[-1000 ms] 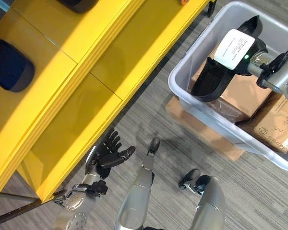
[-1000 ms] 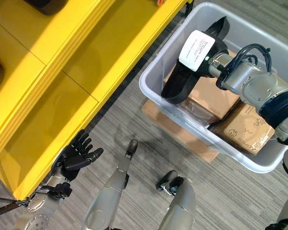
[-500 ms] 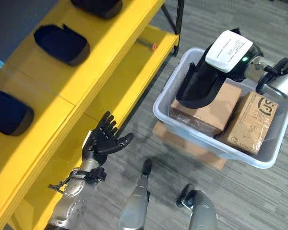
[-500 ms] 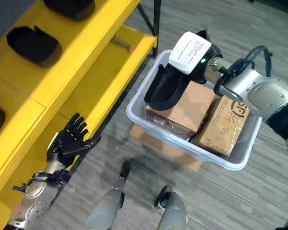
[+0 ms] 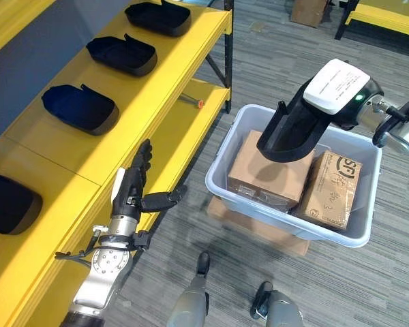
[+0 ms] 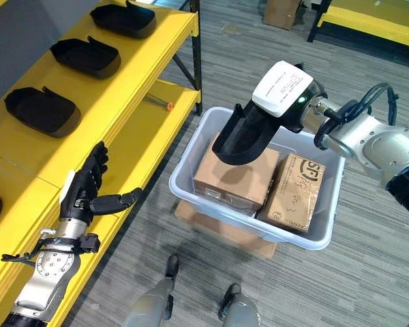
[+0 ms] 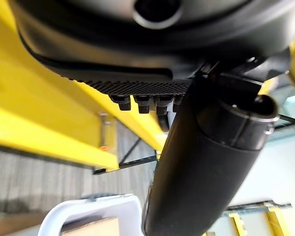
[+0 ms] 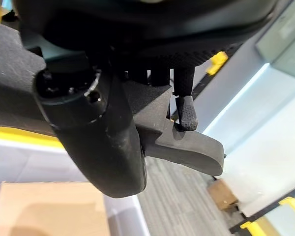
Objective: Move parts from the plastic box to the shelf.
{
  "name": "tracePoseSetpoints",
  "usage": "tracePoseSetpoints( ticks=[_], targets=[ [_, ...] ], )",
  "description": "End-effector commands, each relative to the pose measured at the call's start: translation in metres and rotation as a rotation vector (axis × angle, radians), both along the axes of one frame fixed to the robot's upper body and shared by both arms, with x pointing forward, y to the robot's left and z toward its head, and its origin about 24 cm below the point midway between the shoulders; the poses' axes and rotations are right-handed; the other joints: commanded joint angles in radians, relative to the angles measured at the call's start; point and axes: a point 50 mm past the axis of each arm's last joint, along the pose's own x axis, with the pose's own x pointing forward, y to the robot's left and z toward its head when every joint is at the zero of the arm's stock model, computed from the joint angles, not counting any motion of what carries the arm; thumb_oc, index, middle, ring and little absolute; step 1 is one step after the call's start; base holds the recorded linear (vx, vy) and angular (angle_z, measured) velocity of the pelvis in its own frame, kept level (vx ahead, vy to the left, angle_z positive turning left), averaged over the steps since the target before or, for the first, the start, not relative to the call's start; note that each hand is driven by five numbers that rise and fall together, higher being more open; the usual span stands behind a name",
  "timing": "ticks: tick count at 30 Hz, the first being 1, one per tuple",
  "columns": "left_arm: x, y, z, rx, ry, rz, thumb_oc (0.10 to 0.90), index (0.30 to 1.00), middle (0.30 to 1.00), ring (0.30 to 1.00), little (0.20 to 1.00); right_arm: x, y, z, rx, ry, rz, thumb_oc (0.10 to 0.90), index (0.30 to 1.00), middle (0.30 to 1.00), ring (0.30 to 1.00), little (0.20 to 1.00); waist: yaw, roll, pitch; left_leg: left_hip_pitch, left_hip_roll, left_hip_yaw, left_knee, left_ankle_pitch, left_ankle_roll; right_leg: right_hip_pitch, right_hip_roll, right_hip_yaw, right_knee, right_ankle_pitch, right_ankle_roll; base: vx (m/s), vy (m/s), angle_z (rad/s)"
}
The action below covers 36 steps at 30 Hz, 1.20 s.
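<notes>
So the black part [image 6: 249, 133] is up in the air over the plastic box [image 6: 191, 187], clear of the rim, with a white label patch on the hand holding it. The right hand [image 8: 184, 105] has it — in the right wrist view the fingers are curled over the part's edge with the thumb alongside, so it's clamped on. Below it in the box sit two cardboard boxes [image 6: 235, 177], both flat, side by side, and the box itself rests on a piece of cardboard on the floor.

The yellow shelf [image 5: 191, 34] runs along the robot's left, with a row of the same black parts [image 5: 121, 54] already parked on its upper level, spaced out along it. The lower level, nearest the box, looks bare apart from a small orange-tipped thing [image 5: 198, 103] near its front edge. The left hand [image 5: 133, 194] hangs just beside the shelf's front edge, fingers straight and thumb sticking out, holding nothing.

What could go wrong, I'd guess — the grip is only on one edge of a long part, so it might swing or slip on the way over. It could also clip the shelf's front edge or post.
</notes>
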Motion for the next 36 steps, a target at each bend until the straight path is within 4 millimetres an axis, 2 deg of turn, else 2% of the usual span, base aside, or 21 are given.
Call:
tracePoseSetpoints(
  ticks=[1,4,8,16,18,25,36],
  targets=[
    [-0.011,-0.004,0.048,0.225,-0.296,-0.014,0.9,1.0,1.0,1.0,1.0,-0.007,0.018,0.033,0.122,-0.186,0.145,0.4,0.3,0.3,0.3,0.3,-0.003,-0.102,-0.215,0.163,0.096,0.0,-0.025,-0.187,-0.095,0.129,-0.055,0.054,-0.371,0.288,0.149,0.03,0.01,-0.08],
    [-0.012,-0.006,0.054,0.297,-0.345,0.006,0.9,1.0,1.0,1.0,1.0,-0.008,0.018,0.035,0.121,-0.202,0.161,0.4,0.3,0.3,0.3,0.3,-0.007,-0.107,-0.226,0.171,0.097,0.004,-0.025,-0.192,-0.093,0.137,-0.055,0.057,-0.376,0.29,0.151,0.01,0.001,-0.03],
    [-0.015,-0.017,0.066,0.531,-0.47,0.008,0.9,1.0,1.0,1.0,1.0,-0.012,0.028,0.037,0.109,-0.228,0.244,0.4,0.3,0.3,0.3,0.3,-0.022,-0.115,-0.251,0.186,0.099,0.018,-0.025,-0.201,-0.09,0.149,-0.051,0.067,-0.384,0.293,0.155,0.01,0.002,0.0],
    [-0.017,-0.03,0.074,0.666,-0.58,-0.016,0.9,1.0,1.0,1.0,1.0,-0.015,0.04,0.041,0.085,-0.26,0.321,0.4,0.3,0.3,0.3,0.3,-0.033,-0.121,-0.263,0.2,0.103,0.031,-0.025,-0.209,-0.089,0.159,-0.048,0.074,-0.386,0.291,0.157,0.01,0.0,-0.04],
    [-0.018,-0.04,0.077,0.712,-0.634,-0.043,0.9,1.0,1.0,1.0,1.0,-0.017,0.047,0.042,0.092,-0.268,0.367,0.4,0.3,0.3,0.3,0.3,-0.042,-0.127,-0.267,0.208,0.108,0.036,-0.025,-0.213,-0.089,0.162,-0.044,0.081,-0.384,0.286,0.156,0.01,-0.004,-0.02],
    [-0.018,-0.054,0.071,0.708,-0.64,-0.109,0.9,1.0,1.0,1.0,1.0,-0.016,0.058,0.047,0.095,-0.296,0.416,0.4,0.3,0.3,0.3,0.3,-0.049,-0.134,-0.27,0.222,0.114,0.052,-0.025,-0.22,-0.088,0.166,-0.038,0.095,-0.39,0.285,0.156,0.0,0.001,-0.03],
    [-0.016,-0.066,0.066,0.692,-0.653,-0.122,0.9,1.0,1.0,1.0,1.0,-0.016,0.074,0.058,0.114,-0.352,0.48,0.4,0.3,0.3,0.3,0.3,-0.061,-0.145,-0.267,0.225,0.122,0.064,-0.025,-0.223,-0.088,0.161,-0.03,0.109,-0.393,0.284,0.152,0.0,0.001,-0.04]
  ],
)
